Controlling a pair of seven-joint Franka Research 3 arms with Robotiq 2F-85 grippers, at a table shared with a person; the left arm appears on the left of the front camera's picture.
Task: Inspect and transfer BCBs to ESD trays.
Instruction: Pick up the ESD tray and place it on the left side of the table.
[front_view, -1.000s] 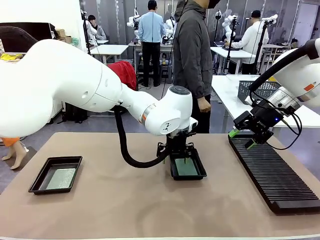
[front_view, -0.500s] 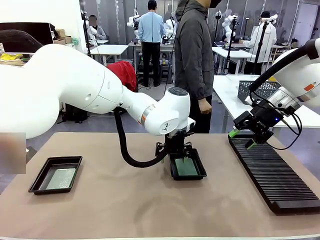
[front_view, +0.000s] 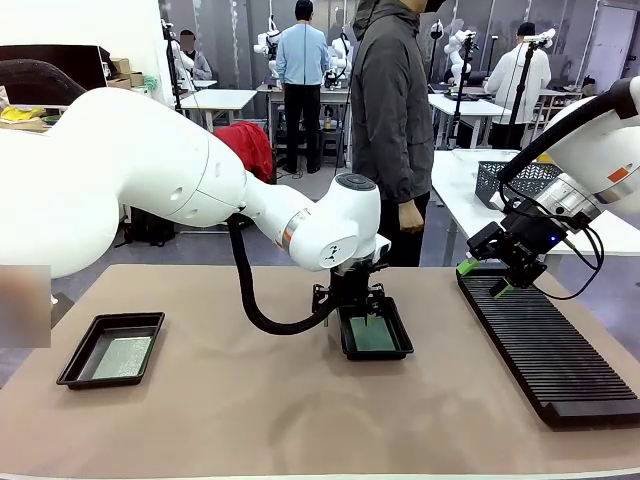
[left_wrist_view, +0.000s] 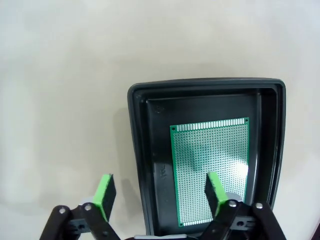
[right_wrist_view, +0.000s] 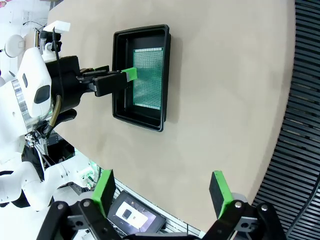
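1. Since a moment before, almost nothing on the bench (front_view: 250, 400) had moved. The left arm stayed low over the middle tray (front_view: 375, 335), and the person (front_view: 388, 110) at the far side had shifted a little.
2. The left pincer (left_wrist_view: 160, 192) looked like it had started to pull its fingers in a bit, but they were still wide apart. That may mean it was getting ready to take hold of the tray edge or the board.
3. One green finger (left_wrist_view: 105, 196) sat outside the tray's side wall and the other over the green board (left_wrist_view: 210, 170). It held nothing yet.
4. That board lay flat inside the middle tray. Another board (front_view: 122, 357) lay in the left tray (front_view: 110, 350).
5. The right pincer (right_wrist_view: 162, 195) was spread wide and empty, up above the long black rack (front_view: 545, 345) on the right.
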